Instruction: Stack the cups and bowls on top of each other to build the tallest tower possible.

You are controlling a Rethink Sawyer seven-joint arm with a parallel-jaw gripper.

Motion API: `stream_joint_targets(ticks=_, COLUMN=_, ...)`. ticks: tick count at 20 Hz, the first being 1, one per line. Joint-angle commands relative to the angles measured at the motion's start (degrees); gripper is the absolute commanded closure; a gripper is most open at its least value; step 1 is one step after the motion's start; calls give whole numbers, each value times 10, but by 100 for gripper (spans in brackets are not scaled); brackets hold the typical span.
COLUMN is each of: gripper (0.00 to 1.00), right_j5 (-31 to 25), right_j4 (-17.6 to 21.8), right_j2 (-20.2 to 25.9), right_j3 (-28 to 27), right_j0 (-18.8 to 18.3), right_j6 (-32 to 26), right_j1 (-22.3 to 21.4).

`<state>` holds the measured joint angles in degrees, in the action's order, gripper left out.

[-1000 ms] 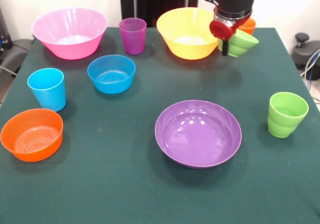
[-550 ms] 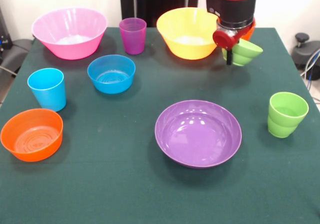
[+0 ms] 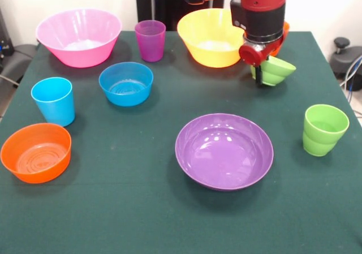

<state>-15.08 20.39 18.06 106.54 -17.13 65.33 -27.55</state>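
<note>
My gripper (image 3: pixel 261 73) hangs at the back right, just right of the large yellow-orange bowl (image 3: pixel 208 46), and is shut on the rim of the small green bowl (image 3: pixel 276 72). That bowl is tilted and held a little above the cloth. Behind the arm only a sliver of the orange cup (image 3: pixel 286 29) shows. The wide purple bowl (image 3: pixel 224 152) lies in the middle front and the green cup (image 3: pixel 324 129) stands at the right. On the left are the pink bowl (image 3: pixel 79 39), purple cup (image 3: pixel 150 40), blue bowl (image 3: pixel 126 84), blue cup (image 3: pixel 54 101) and orange bowl (image 3: pixel 35 153).
A dark green cloth (image 3: pixel 130 209) covers the table, whose edges run close to the pink bowl at the left and the green cup at the right. Dark equipment stands beyond the table's right edge.
The gripper has carried the green bowl away from the orange cup, toward the camera and slightly right, and lower over the table.
</note>
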Motion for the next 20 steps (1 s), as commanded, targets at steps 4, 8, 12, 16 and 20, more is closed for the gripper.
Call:
stream_joint_targets(ticks=4, gripper=100, right_j5=59, right_j4=26, right_j2=5, right_j3=18, right_j0=-8, right_j6=86, right_j1=39)
stream_joint_targets(ticks=8, gripper=100, right_j5=49, right_j4=17, right_j2=7, right_j3=22, right_j0=-9, right_j6=87, right_j1=39)
stream_joint_targets(ticks=12, gripper=100, right_j5=35, right_j4=7, right_j2=5, right_j3=32, right_j0=1, right_j6=95, right_j1=23)
stream_joint_targets(ticks=16, gripper=100, right_j5=30, right_j4=-6, right_j2=8, right_j3=44, right_j0=11, right_j6=109, right_j1=8)
stream_joint_targets(ticks=20, gripper=100, right_j5=30, right_j4=-21, right_j2=12, right_j3=62, right_j0=16, right_j6=126, right_j1=-9)
